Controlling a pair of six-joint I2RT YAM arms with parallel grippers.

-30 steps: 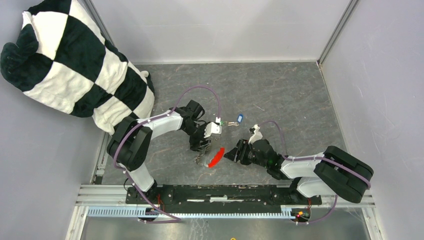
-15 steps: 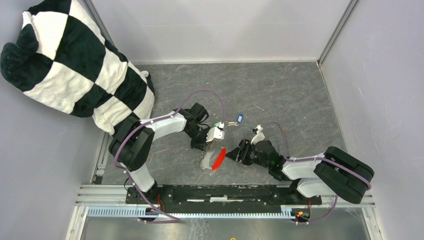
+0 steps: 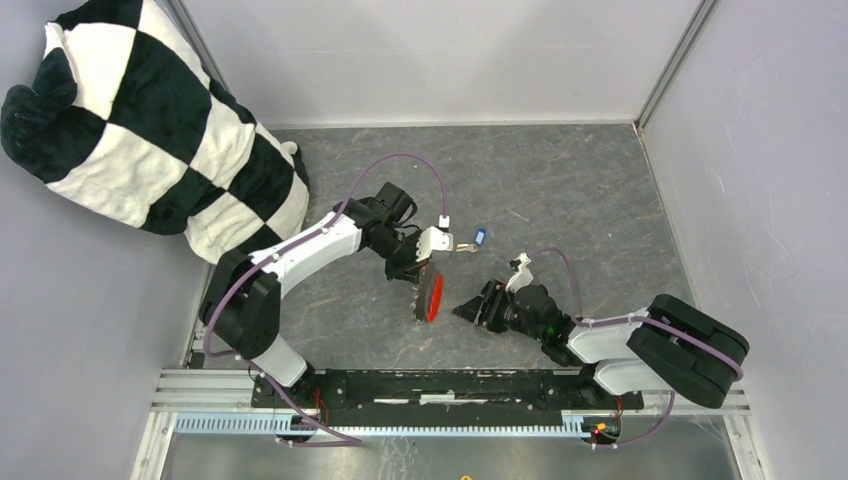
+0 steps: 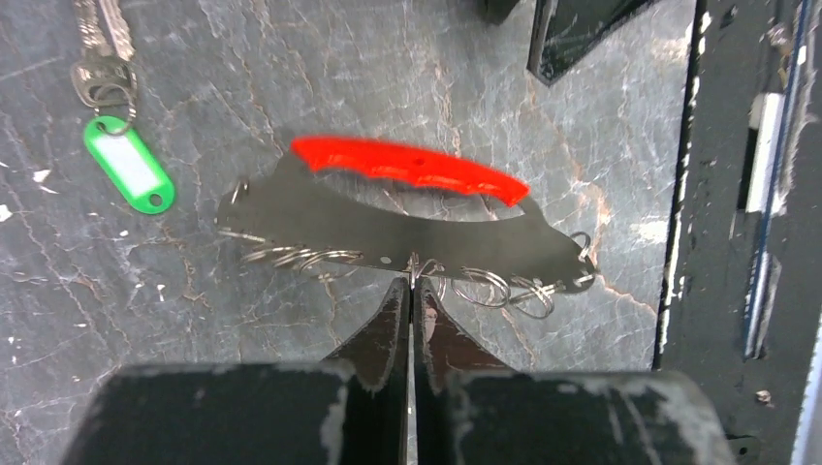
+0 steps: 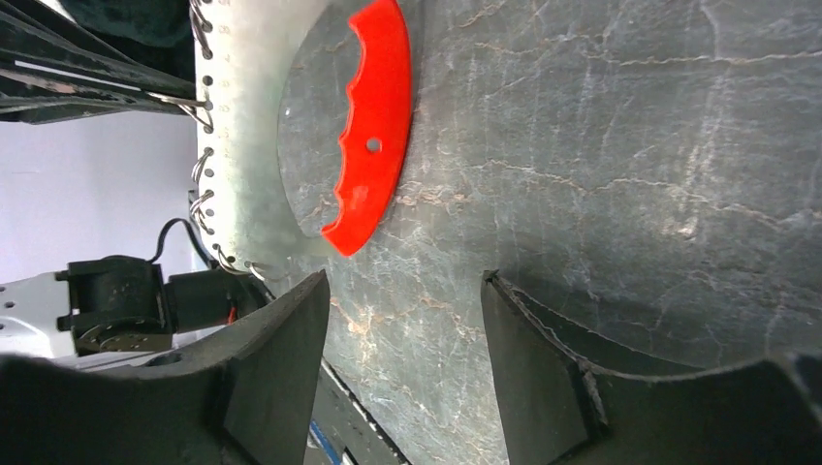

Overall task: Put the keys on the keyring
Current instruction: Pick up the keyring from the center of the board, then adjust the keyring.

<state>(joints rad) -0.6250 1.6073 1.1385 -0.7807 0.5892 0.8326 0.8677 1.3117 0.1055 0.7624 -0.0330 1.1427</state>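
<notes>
Left fingers (image 4: 393, 325) clenched on the looped edge of the flat grey metal keyring plate (image 4: 388, 228) with the red curved plastic grip, between both arms over the grey marbled counter (image 4: 291, 58). Right fingers (image 5: 276, 334) spread, empty, facing the red grip. Green-tagged silver key (image 4: 126, 165) lies near, blue-tagged key (image 3: 479, 237) further off. Suggest: hold the plate rigid, present one wire loop, right fetches green first.

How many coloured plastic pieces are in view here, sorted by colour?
Green: 1, the green key tag
Blue: 1, the blue key tag
Red: 1, the grip on the keyring
Total: 3
</notes>
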